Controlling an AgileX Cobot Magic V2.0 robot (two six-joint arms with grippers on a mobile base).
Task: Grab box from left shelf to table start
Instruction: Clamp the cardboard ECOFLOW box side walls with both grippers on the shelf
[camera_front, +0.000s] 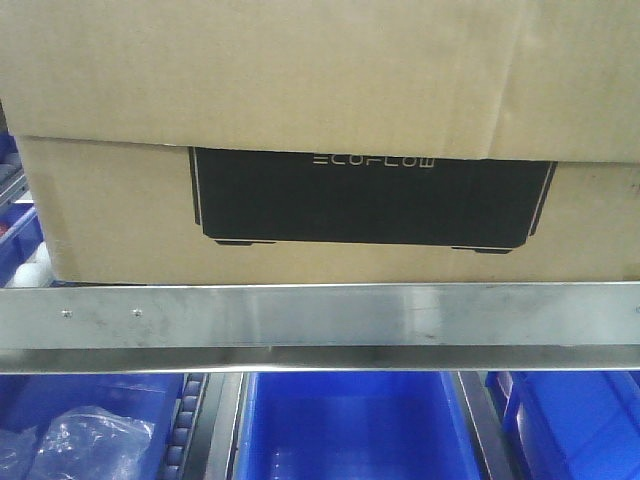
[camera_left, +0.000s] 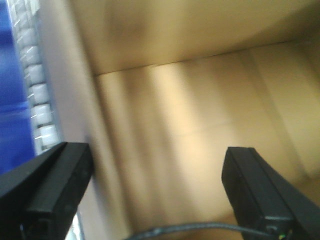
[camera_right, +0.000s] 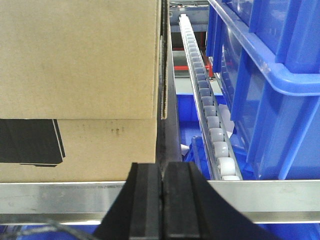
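Brown cardboard fills most of the front view: the box (camera_front: 300, 90) sits on the shelf (camera_front: 320, 315), just behind the shelf's long silver front rail. Its black panel (camera_front: 370, 200) with the ECOFLOW lettering faces near, and a top flap hangs down over the upper edge of the panel. Under the rail stand blue bins (camera_front: 350, 425), and a crumpled plastic bag (camera_front: 80, 440) lies at the lower left.

The left gripper (camera_left: 157, 185) is spread wide, its two black fingers (camera_left: 60, 175) well apart, with the box's cardboard filling the space ahead of them. That picture is smeared, so whether either finger touches the carton cannot be told.

The right gripper (camera_right: 161, 175) is clenched, its pads pressed together with nothing between them. It hangs on the near side of the rail, just right of the box's right corner. Farther right a roller track (camera_right: 210, 115) of white wheels runs away into the rack, and beside it stands a tall blue crate (camera_right: 270, 75).
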